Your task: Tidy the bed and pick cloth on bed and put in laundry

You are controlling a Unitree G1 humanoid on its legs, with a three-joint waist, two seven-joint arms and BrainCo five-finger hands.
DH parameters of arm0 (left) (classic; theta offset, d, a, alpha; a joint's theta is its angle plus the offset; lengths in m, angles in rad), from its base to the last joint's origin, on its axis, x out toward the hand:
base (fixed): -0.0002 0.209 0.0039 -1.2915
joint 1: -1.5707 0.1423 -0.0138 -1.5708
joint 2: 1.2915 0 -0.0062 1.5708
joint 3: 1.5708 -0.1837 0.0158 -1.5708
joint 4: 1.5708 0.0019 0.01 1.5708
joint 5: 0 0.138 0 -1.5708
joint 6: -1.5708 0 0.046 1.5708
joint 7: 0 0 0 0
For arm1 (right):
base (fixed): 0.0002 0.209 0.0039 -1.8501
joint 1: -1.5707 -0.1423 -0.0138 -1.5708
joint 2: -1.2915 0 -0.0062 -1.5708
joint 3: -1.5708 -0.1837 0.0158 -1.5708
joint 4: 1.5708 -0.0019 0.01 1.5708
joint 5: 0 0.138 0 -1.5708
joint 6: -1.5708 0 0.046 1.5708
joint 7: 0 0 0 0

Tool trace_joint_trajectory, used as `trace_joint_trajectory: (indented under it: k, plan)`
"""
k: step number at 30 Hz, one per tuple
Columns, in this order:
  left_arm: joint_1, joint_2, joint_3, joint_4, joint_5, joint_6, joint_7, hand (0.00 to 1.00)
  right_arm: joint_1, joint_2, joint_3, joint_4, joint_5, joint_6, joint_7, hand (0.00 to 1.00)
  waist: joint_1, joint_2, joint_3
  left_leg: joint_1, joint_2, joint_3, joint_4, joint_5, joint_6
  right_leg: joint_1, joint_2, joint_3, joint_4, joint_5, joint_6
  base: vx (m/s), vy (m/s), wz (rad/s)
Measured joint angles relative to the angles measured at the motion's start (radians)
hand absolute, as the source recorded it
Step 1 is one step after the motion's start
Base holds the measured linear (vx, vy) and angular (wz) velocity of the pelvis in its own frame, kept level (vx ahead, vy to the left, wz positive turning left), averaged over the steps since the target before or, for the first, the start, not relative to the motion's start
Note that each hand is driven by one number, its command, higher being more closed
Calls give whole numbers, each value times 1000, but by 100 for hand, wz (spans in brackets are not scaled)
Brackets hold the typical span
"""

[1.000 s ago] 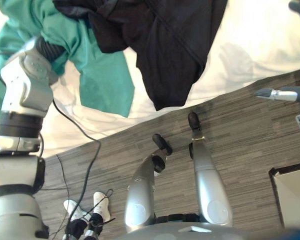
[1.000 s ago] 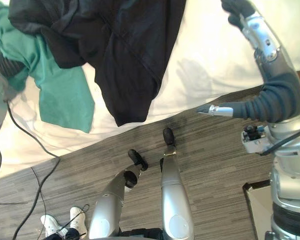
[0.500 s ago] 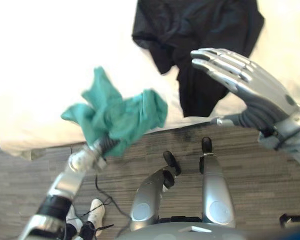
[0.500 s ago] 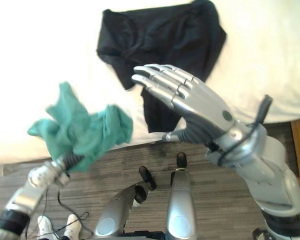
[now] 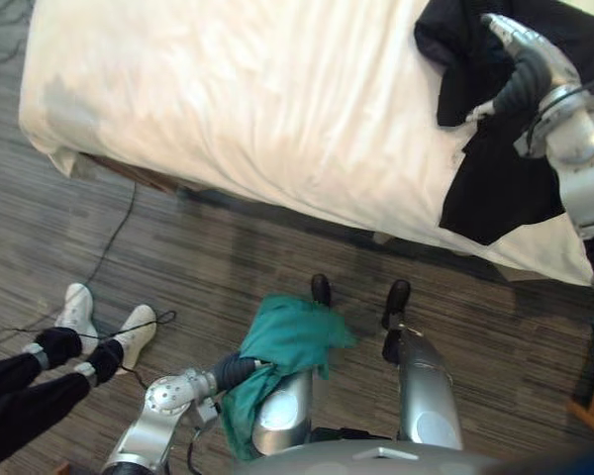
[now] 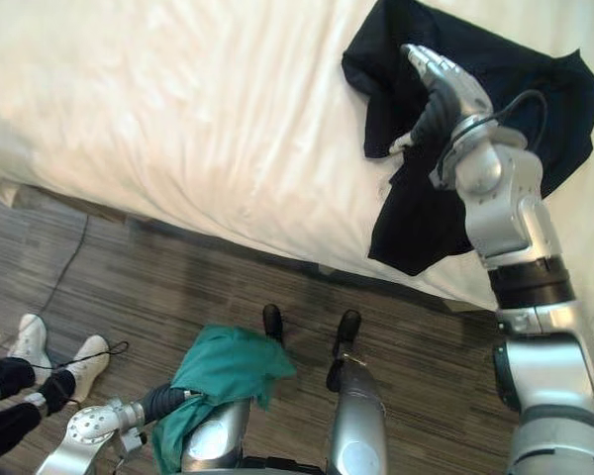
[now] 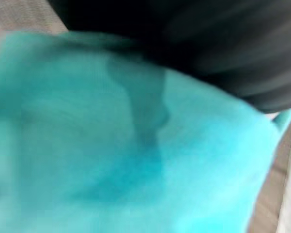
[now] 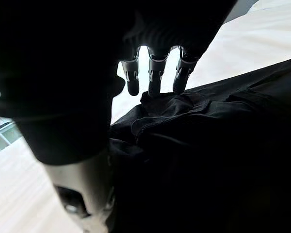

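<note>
Step in hand: the robot is gathering cloth off the bed point(image 5: 257, 99). By my reading, one piece is already off it and the second is being reached for.
Teal cloth point(image 5: 289, 341): it is hanging bunched at the bottom centre of the left eye view, over the wood-look floor point(image 5: 178, 257) and clear of the mattress.
Left hand point(image 5: 233, 369): it is sitting buried in the teal cloth with just its ribbed cover showing. It is clamped on the fabric, not merely carrying it draped.
Black cloth point(image 6: 406, 218): it is lying crumpled in the upper right of the right eye view, on the white sheet, with one flap trailing over the bed's near edge.
Right hand point(image 6: 444, 84): it is hovering over the black cloth, spread and holding nothing. In its wrist view the fingers point(image 8: 154, 77) are pointing nearly level with their dark tips at a raised fold, touching it or just above it.
Next move: it is calling for lowering onto that fold, curling round a thick bunch so the trailing flap comes along, lifting, then taking both pieces to the laundry.
Bystander: a person's legs point(image 5: 30, 371) in white shoes point(image 5: 79, 309) are standing at the lower left, near the left arm.
</note>
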Motion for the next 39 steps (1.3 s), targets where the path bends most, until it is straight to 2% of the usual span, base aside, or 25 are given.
trace_joint_trajectory:
  k: [2, 4, 7, 11, 12, 22, 27, 32, 35, 39]
  plan:
    - [-2, 8, 11, 59, -2, 22, 26, 100, -23, -1, 8, 45, 20, 20, -8, 0, -2, -22, 3, -29, 7, -9, 19, -2, 3, -1, 9, -9, -29, 24, -2, -48, 14, 9]
    - [-2, 15, -40, 161, 51, 62, 60, 100, -35, 0, 11, 82, 38, 39, -7, 0, 3, -44, 6, -54, 14, -9, 42, -8, 9, -3, 15, -10, -55, 46, -3, -41, 23, -1]
    - [-1, -7, -131, 266, 82, 76, 73, 100, -49, 0, 11, 125, 18, 67, -8, 0, 9, -54, 10, -82, 16, -7, 56, -16, 13, -12, 18, -10, -78, 66, -3, -44, 30, -1]
    - [-6, -28, -139, 282, 81, 78, 102, 100, -97, 1, 10, 171, 4, 115, -16, 0, 19, -56, 12, -131, 15, -1, 55, -3, 8, -65, 16, -10, -79, 75, -12, -50, 4, 0]
    - [-7, -32, -139, 283, 81, 79, 104, 100, -115, 2, 9, 174, -4, 129, -16, 100, 20, -56, 12, -143, 16, 3, 55, 4, 8, -79, 16, -10, -79, 79, -13, -20, -26, -6]
    - [-29, -67, -142, 293, 82, 50, 145, 100, -163, 46, -117, 156, 32, 193, -47, 100, 22, -56, 12, -201, 46, 33, 71, 12, 11, -139, 31, 1, -89, 93, -21, 22, -40, -7]
    - [-31, -72, -142, 294, 99, 30, 153, 100, -154, 57, -127, 156, 108, 187, -82, 100, 19, -56, 12, -192, 48, 46, 56, 12, 10, -143, 32, 10, -89, 93, -21, 69, -34, -6]
    - [-30, -81, -141, 293, 105, 25, 167, 100, -106, 89, -162, 167, 221, 126, -119, 100, 16, -56, 12, -139, 47, 60, 35, 14, 7, -107, 32, 12, -90, 93, -21, 72, -20, -9]
    - [-27, -85, -139, 294, 114, 25, 173, 100, -37, 108, -204, 162, 320, 59, -137, 100, 13, -56, 12, -77, 46, 75, 16, 11, 3, -59, 32, 16, -93, 91, -21, 61, -14, -14]
    - [-10, -94, -126, 293, 154, 29, 178, 100, 175, 184, -317, 88, 411, -57, -146, 100, -3, -58, 11, 34, 39, 96, -18, 7, -3, 31, 31, 42, -101, 71, -15, 47, -7, -17]
